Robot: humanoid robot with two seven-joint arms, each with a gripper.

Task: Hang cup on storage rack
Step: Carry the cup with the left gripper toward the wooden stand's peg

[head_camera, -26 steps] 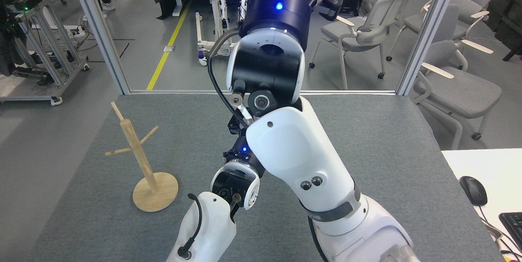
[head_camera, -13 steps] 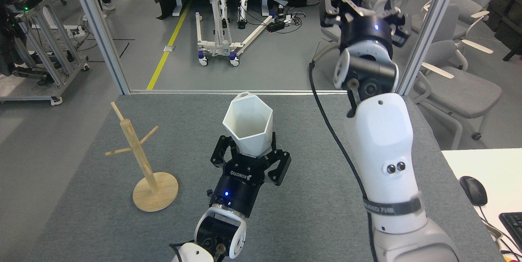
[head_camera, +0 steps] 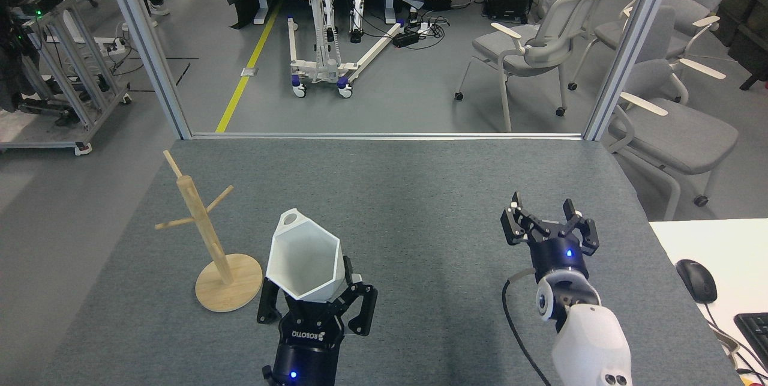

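the left gripper [head_camera: 317, 302] is closed around the lower, narrow end of the cup [head_camera: 305, 261], its dark fingers [head_camera: 360, 308] pinching the tapered base from both sides. the cup sits mouth up and tipped a little toward the camera, so the hollow inside is plain to see, and its small side loop [head_camera: 290, 217] points up and away at the far rim, on the side nearer the storage rack [head_camera: 204, 236]. the cup appears lifted clear of the grey table [head_camera: 420, 194], though how high it rides cannot be judged from this one view.

the rack stands just to the left of the cup, its round disc base [head_camera: 229, 283] close beside the gripper and its thin pegs [head_camera: 219, 197] angled upward from the post. the nearest peg reaches toward the cup's side but they are apart.

the right gripper [head_camera: 547, 223] is over the table well to the right, its fingers spread and nothing between them; it plays no part for now.

to do this step well, the loop should probably be turned to face the peg squarely, then brought in above the peg tip and lowered along its slant so the peg threads the hole. the loop is small and the peg thin, so alignment matters more than speed. a sideways knock could tip the light rack, so approach gently and let go only once the loop bears on the peg.
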